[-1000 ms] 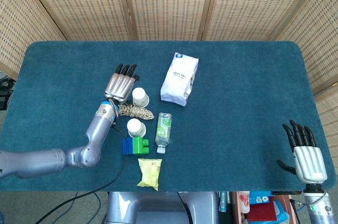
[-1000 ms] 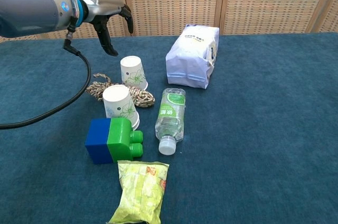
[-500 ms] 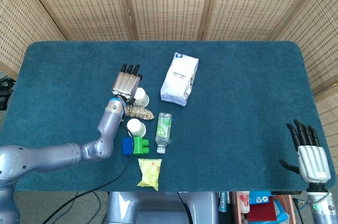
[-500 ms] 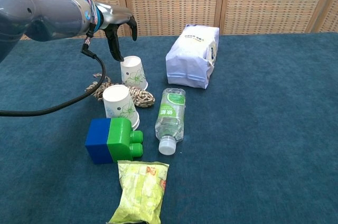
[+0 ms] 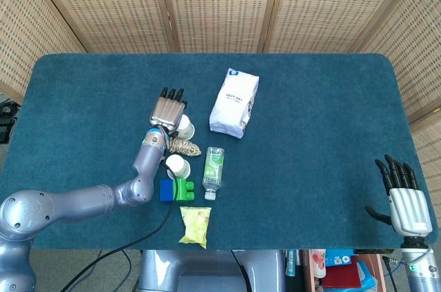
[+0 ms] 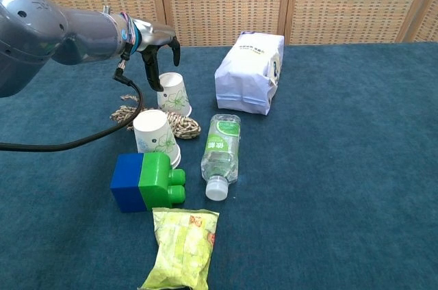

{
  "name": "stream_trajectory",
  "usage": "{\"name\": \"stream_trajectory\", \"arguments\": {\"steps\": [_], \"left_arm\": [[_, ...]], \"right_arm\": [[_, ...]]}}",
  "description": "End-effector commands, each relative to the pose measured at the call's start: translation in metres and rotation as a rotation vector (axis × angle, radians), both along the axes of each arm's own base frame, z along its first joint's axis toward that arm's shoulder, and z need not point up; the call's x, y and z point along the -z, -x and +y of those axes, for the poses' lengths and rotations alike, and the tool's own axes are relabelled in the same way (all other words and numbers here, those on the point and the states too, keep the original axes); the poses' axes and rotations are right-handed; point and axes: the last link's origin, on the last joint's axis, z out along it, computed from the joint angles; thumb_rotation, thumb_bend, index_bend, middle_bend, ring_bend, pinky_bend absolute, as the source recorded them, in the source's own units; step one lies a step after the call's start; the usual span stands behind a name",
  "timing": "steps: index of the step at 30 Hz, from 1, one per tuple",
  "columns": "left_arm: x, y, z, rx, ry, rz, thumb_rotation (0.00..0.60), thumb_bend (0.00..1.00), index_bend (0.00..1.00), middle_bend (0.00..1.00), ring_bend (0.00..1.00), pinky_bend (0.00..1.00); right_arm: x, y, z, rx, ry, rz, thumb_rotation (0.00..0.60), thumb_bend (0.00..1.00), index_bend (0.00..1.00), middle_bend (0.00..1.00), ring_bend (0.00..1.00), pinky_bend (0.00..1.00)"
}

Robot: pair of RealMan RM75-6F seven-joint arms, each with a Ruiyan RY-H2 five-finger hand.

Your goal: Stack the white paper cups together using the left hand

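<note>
White paper, two cups, both upside down on the blue table (image 5: pixel 310 168): the far cup (image 6: pixel 173 93) stands just beside the rope (image 6: pixel 179 123), and the near cup (image 6: pixel 155 134) sits between the rope and the block (image 6: pixel 147 180). They are close together but not touching, so nothing is stacked yet.

The left hand (image 5: pixel 169 109) hangs over the far cup with its fingers (image 6: pixel 152 71) apart and pointing down along the cup's left side; whether they touch the wall I cannot tell. It holds nothing. The right hand (image 5: pixel 402 199) hovers spread at the table's near right corner, well away.

The step in hand looks like taking hold of the far cup. To do it well, bring thumb and fingers to opposite sides of the wall, around the middle, and close gently, since thin paper will likely crush or skid sideways. Lift straight up before travelling, so the rim clears the rope. Then centre it over the near cup and lower it squarely; a tilted approach could tip the near cup toward the bottle (image 6: pixel 220 153).
</note>
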Motion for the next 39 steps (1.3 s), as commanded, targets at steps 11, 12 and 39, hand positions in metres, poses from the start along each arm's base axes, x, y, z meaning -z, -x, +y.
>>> {"name": "stream_trajectory", "arguments": {"steps": [11,12,39], "left_arm": [[0.011,0.004,0.003,-0.006,0.0,0.011,0.6,0.24,0.45,0.0,0.0,0.0],[0.011,0.004,0.003,-0.005,-0.001,0.012,0.6,0.24,0.47,0.0,0.0,0.0],[-0.028,-0.023,-0.006,0.046,-0.022,-0.161,0.6,0.24,0.57,0.0,0.0,0.0]], "right_arm": [[-0.004,0.0,0.0,-0.007,0.019,-0.008,0.6,0.05,0.0,0.0,0.0,0.0],[-0.004,0.0,0.0,-0.008,0.019,-0.009,0.6,0.05,0.0,0.0,0.0,0.0],[-0.004,-0.003,0.003,-0.025,0.026,-0.007,0.6,0.05,0.0,0.0,0.0,0.0]]}}
